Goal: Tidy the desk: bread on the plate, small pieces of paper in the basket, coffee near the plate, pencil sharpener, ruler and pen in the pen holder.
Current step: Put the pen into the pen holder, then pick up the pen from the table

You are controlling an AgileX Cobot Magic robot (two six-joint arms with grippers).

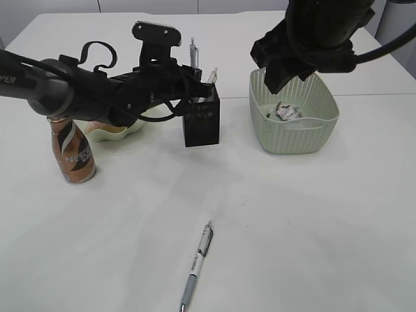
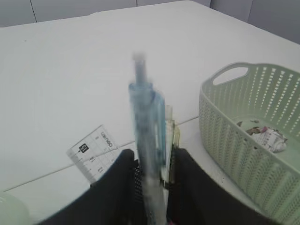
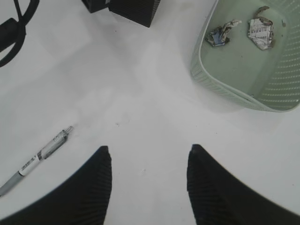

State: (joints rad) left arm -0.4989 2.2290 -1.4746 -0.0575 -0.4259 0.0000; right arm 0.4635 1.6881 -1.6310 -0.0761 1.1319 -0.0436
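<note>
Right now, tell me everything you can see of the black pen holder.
The pen holder is a small, square, upright black box of dotted metal mesh, standing on the white desk between the plate and the basket, apart from both. A blue-tinted clear pen and a clear ruler stick up out of its open top. The left gripper sits at its rim, fingers either side of that pen.

Beside the pen holder [image 1: 201,121], the left arm hides most of the plate [image 1: 123,132] and whatever lies in it, and covers the cap of the coffee [image 1: 72,153]. In the left wrist view, a blue pen [image 2: 147,140] is blurred, its lower end lost between the dark fingers [image 2: 119,187].
</note>
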